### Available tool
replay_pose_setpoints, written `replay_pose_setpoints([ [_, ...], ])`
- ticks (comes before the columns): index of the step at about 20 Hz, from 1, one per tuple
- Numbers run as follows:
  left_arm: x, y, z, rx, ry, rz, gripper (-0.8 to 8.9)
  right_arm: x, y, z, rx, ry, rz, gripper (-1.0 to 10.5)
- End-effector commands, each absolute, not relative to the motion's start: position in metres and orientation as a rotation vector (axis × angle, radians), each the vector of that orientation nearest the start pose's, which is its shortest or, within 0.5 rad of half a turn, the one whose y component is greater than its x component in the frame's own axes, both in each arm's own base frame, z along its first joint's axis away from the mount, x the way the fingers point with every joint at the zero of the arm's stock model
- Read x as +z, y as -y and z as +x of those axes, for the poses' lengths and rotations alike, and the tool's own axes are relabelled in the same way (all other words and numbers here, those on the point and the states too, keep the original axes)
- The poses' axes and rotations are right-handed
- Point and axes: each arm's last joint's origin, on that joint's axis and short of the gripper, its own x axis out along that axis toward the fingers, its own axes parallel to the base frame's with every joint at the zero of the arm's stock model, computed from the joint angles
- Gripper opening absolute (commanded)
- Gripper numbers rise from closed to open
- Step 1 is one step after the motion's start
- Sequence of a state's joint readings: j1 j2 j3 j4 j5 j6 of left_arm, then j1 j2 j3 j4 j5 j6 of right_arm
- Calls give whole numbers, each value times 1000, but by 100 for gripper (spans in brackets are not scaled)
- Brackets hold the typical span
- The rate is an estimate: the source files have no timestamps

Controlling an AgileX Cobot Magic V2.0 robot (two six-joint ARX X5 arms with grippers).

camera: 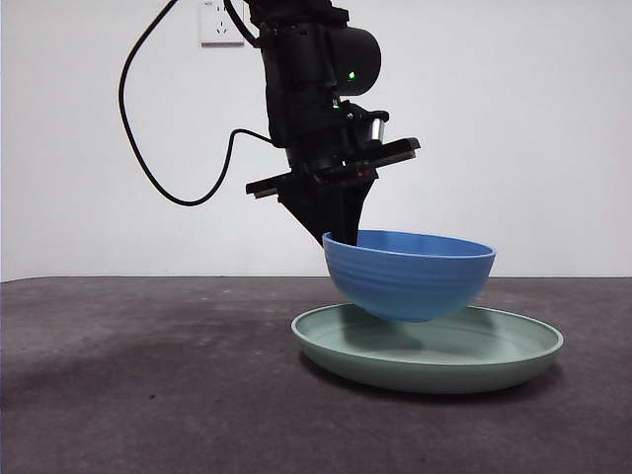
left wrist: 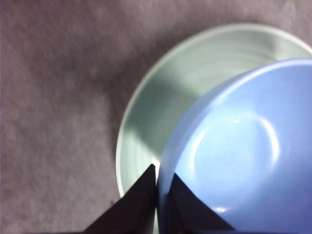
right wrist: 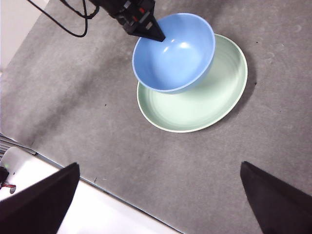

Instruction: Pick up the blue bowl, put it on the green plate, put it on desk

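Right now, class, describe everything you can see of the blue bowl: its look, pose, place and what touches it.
The blue bowl is round, deep and medium blue, with faint horizontal ridges on its outer wall and a smooth, glossy inside; it looks like plastic and is empty. The left tool pinches its rim, one jaw inside and one outside. The bowl is tilted, its gripped side higher. It hangs just above the green plate, over the plate's inside; whether its base touches the plate cannot be told. Nothing else touches it.

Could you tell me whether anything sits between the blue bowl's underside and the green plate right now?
Nothing: the front view shows only a thin gap between the blue bowl and the green plate.
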State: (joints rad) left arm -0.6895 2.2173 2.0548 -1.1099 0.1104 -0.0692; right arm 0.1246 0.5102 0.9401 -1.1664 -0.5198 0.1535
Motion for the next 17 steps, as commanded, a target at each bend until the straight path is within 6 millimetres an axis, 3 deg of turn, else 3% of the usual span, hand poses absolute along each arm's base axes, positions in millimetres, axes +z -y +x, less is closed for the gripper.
replay_pose_setpoints([
  [1, 235, 301, 355, -647, -1272, 316, 9, 332, -21, 53, 566, -757, 279, 576],
  [12, 232, 303, 357, -671, -1270, 301, 9, 332, -21, 53, 566, -756, 277, 576],
  [17, 221, 306, 359, -683, -1303, 296, 9, 333, -21, 53, 566, -749, 272, 576],
])
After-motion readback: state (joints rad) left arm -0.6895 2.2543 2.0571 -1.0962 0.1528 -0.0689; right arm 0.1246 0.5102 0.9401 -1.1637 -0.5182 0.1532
